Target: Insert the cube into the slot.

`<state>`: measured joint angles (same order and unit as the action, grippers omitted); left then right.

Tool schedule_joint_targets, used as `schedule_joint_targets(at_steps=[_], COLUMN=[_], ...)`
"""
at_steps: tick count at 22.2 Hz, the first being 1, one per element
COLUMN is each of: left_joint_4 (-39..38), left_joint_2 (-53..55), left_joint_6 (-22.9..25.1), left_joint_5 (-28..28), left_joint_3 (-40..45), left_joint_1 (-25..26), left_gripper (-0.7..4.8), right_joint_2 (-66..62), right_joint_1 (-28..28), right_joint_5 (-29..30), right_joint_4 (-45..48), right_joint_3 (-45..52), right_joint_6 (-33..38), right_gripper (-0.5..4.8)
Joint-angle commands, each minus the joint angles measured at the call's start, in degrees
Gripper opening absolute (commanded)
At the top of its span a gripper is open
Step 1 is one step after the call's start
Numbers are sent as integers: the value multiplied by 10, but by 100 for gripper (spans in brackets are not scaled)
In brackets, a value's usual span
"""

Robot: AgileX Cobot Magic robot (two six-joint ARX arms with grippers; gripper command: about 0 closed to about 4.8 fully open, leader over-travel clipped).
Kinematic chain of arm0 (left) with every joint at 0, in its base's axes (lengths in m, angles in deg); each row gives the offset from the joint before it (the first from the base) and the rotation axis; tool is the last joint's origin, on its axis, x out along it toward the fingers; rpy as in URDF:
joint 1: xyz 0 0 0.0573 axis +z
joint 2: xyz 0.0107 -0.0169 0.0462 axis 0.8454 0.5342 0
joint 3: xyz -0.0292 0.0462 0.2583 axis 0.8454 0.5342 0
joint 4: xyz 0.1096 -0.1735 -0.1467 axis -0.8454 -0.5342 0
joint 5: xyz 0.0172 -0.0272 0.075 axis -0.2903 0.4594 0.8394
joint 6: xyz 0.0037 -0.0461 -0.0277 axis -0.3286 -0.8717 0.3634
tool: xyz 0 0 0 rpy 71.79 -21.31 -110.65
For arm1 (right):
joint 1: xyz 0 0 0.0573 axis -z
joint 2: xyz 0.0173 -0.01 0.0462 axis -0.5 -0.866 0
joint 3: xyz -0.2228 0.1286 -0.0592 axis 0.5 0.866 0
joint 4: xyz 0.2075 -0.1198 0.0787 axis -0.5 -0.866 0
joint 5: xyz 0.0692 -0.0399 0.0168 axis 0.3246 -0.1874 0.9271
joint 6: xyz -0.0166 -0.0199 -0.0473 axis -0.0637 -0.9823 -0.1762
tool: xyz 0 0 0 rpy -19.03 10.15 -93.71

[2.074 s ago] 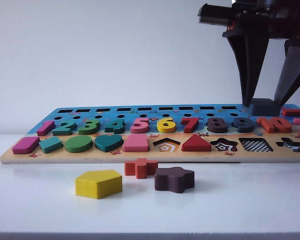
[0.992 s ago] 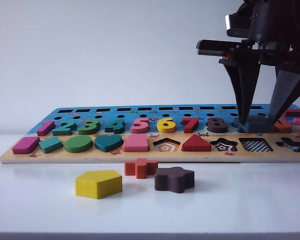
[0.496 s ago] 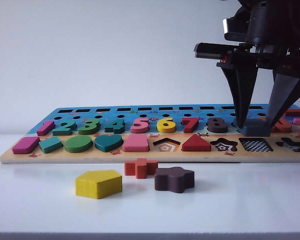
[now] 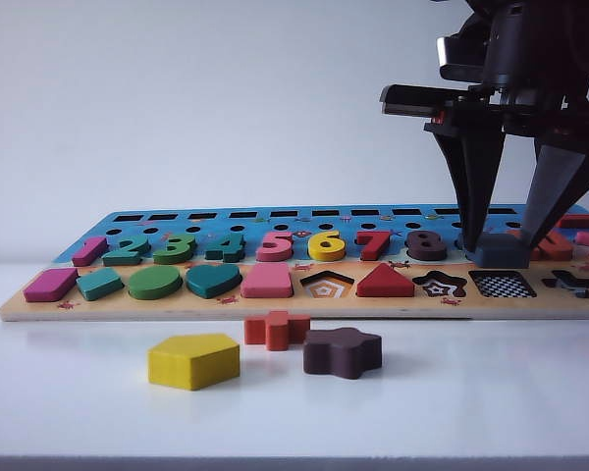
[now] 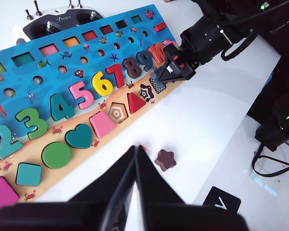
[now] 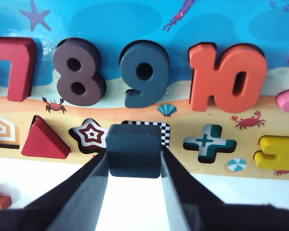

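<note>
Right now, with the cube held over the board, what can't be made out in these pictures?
- Right wrist view: the cube, clamped in the right gripper, hides most of the slot; alignment unclear.
- Exterior view: cube-to-board gap, too low an angle.
- Left wrist view: left gripper shut; fingers hide table beneath.
- Left wrist view: transmitter, cut off by edge.

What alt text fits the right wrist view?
The right gripper holds the navy cube just above the checkerboard square slot, not yet seated. Beyond on the puzzle board sit numbers 8, 9 and 10, with star and cross cut-outs flanking the slot.
</note>
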<state>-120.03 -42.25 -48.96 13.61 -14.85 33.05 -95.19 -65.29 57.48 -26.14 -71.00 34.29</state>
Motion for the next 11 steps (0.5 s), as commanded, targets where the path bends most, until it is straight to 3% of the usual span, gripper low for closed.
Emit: schedule_joint_targets(at_steps=[1, 11], left_joint_4=[7, 7], left_joint_2=[0, 0], left_joint_6=[3, 3], left_joint_5=[-3, -3], left_joint_3=[-1, -1], left_joint_1=[0, 0], left_gripper=[10, 10], right_joint_2=[-5, -17], right_joint_1=[0, 11], right_joint_5=[-3, -5], right_joint_4=[7, 7], right_joint_3=[0, 0], right_joint_6=[-1, -5], right_gripper=[5, 5])
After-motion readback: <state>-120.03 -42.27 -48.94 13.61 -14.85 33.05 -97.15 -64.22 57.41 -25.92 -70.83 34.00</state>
